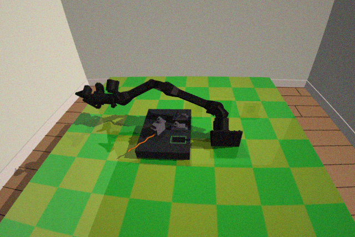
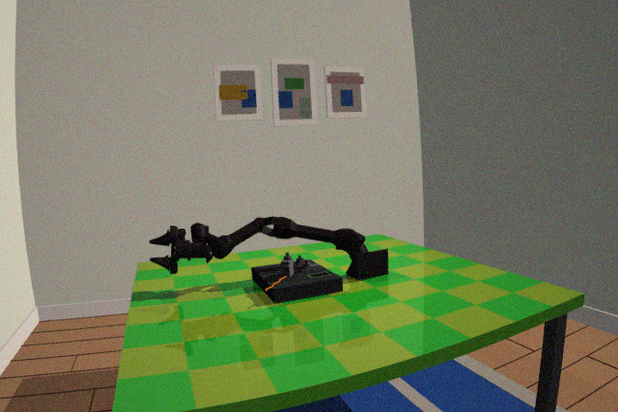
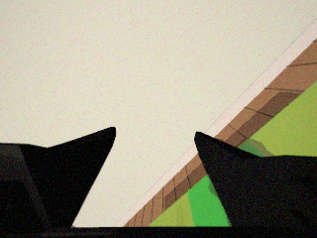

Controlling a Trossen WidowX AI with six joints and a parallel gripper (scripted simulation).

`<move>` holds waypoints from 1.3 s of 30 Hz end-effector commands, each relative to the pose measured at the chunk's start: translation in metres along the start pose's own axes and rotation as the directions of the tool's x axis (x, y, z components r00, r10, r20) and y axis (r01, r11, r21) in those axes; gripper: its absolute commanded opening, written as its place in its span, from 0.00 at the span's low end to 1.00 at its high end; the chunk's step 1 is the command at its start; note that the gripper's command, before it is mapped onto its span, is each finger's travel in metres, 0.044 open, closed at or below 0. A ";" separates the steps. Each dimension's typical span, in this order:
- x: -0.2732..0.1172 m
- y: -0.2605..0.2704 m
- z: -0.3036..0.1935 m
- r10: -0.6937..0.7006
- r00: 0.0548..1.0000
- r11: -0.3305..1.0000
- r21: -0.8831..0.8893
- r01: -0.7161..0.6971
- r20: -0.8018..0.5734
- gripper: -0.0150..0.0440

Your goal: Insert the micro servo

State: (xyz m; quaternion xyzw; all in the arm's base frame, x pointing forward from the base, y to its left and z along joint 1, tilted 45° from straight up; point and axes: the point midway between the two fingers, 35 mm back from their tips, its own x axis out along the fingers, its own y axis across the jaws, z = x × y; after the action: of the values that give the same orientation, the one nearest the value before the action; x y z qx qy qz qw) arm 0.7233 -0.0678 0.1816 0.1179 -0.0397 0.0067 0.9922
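Top view: the marked pocket (image 1: 178, 139), right of centre on the dark deck (image 1: 143, 151), has an open approach from above. Grey servos (image 1: 179, 126) and (image 1: 158, 125) stand as obstacles above and upper left of it in the frame.
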 end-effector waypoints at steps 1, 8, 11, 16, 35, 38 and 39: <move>0.000 0.000 -0.001 -0.001 1.000 1.000 0.005 0.001 -0.003 0.98; -0.003 0.014 -0.022 -0.033 0.994 0.988 0.150 0.049 -0.107 1.00; -0.006 0.022 -0.035 -0.051 0.984 0.970 0.226 0.089 -0.169 1.00; -0.015 0.035 -0.056 -0.081 0.959 0.924 0.339 0.174 -0.272 1.00; -0.085 0.085 -0.131 -0.219 0.739 0.588 0.518 0.621 -0.637 1.00; -0.102 0.092 -0.141 -0.246 0.685 0.514 0.507 0.692 -0.685 1.00; -0.108 0.094 -0.144 -0.255 0.667 0.489 0.501 0.714 -0.700 1.00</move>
State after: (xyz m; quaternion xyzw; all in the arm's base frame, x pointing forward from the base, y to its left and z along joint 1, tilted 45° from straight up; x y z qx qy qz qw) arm 0.6415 0.0482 0.0603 0.4950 0.2696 -0.2066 0.7997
